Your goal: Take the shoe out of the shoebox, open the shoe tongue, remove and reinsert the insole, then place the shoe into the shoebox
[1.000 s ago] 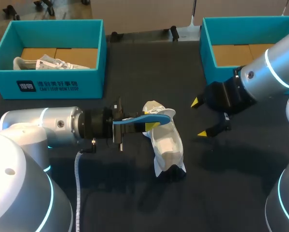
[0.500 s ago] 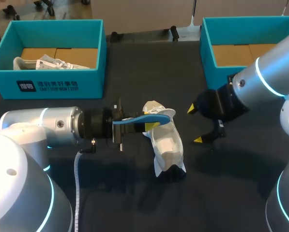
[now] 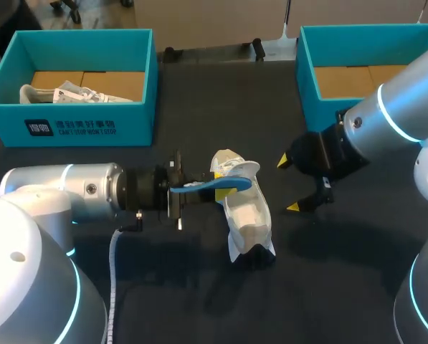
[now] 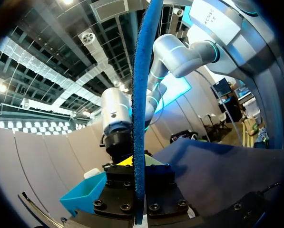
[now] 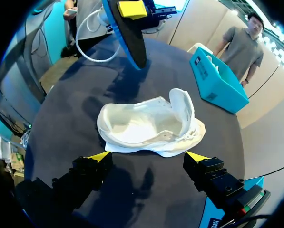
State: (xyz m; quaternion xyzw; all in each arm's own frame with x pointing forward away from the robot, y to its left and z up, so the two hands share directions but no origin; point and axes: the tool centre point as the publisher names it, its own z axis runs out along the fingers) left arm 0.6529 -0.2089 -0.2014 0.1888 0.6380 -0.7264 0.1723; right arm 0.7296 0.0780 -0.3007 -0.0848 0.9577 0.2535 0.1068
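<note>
Gripping blue insole (image 3: 203, 185) near white shoe (image 3: 247, 215), L claw (image 3: 226, 186) level, R claw (image 3: 290, 183) wide beside shoe

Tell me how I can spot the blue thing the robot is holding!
Look at the middle of the dark table, where the big silver left arm reaches in from the side. Its pincer grips the insole, held in the air close by the white shoe. The shoe is white and puffy, but the insole is a long, thin, flat strip of bright blue.
</note>
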